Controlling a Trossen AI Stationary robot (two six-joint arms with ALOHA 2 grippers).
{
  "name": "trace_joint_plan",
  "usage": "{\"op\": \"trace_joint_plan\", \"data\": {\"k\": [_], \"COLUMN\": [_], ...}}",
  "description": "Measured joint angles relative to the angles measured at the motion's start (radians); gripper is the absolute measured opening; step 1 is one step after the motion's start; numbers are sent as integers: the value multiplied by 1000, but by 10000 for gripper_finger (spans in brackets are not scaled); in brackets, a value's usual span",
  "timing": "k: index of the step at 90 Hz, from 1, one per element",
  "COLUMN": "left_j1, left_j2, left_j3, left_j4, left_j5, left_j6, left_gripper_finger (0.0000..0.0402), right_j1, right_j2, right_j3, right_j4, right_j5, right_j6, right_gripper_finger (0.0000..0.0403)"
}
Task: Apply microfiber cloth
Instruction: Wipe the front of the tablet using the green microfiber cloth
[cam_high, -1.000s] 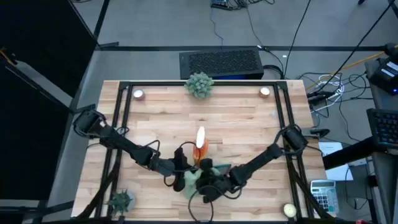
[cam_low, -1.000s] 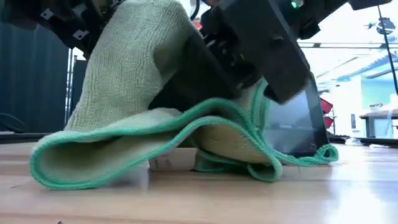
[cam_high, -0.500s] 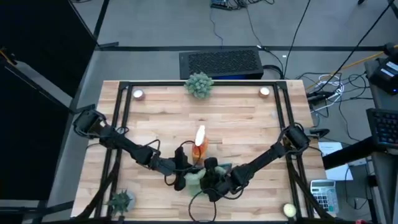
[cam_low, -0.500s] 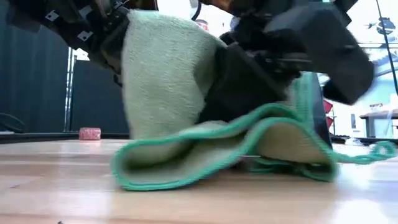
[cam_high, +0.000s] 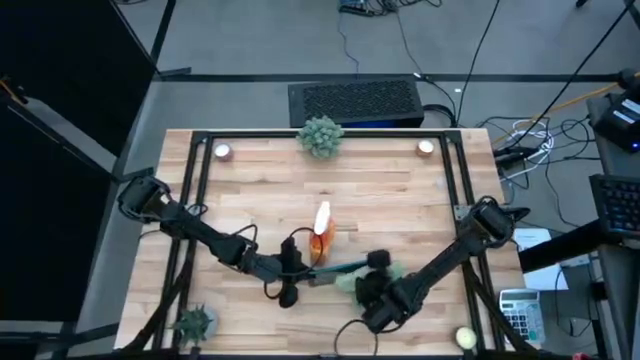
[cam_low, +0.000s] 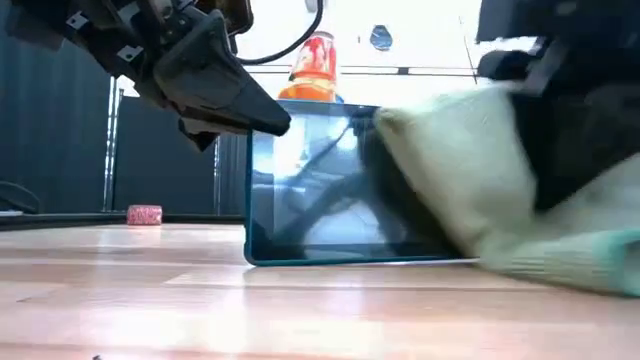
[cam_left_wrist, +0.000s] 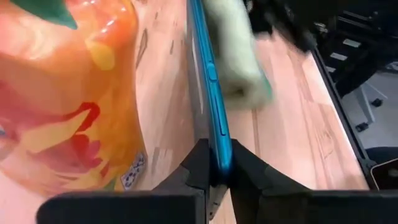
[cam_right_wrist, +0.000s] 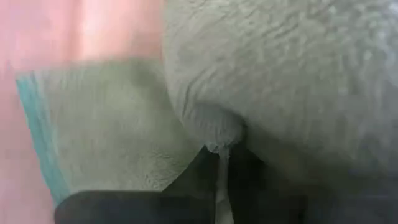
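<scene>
Holding the dark, blue-edged tablet (cam_low: 340, 185) upright on its long edge, my left hand (cam_left_wrist: 214, 171) is clamped narrowly on one end of it, the two fingers pinching the blue rim; the tablet's long axis runs across the wooden table (cam_high: 380, 195) from the left hand toward the right arm; just behind it stands the orange spray bottle with the printed label (cam_left_wrist: 68, 93).

The soft, pale sage-green microfiber cloth (cam_low: 480, 170) is bunched in my right hand (cam_high: 380, 295); the right wrist view shows a fold of it pinched between the fingers, so I take that hand as closed on the cloth. In the low view the cloth lies against the far end of the screen from the left hand, part of it trailing onto the table; the screen half nearer the left hand is bare and reflective.

Judgement: the right hand is the nearer and only working hand for the cloth; the uncovered glass lies from it along the tablet's long axis toward the left hand; any wiping stroke should run that way, flat to the face; pressure across the face risks tipping the tablet, held at one end only.
</scene>
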Motion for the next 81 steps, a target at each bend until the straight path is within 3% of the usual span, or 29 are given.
{"op": "trace_joint_plan", "data": {"k": [17,31,40,50,60,81], "left_j1": [-2,0,-1,-1,3,4], "left_j2": [-1,-1,-1,-1,-1,-1], "left_j3": [-1,-1,-1,-1,-1,-1], "left_j4": [-4,3,3,-1,-1,0], "left_j5": [23,24,24,14,-15,-23], "left_j6": [5,9,12,6,7,12], "left_gripper_finger": [15,15,15,15,15,15], "right_j1": [12,-16,-53,-87,-95,-40], "right_j2": [-110,-133,-76,8,54,41], "right_j3": [0,9,9,9,11,9], "right_j4": [17,345,561,654,581,123], "right_j5": [67,235,227,170,150,81], "right_j6": [39,-144,-289,-349,-301,-26], "right_gripper_finger": [0,0,0,0,0,0]}}
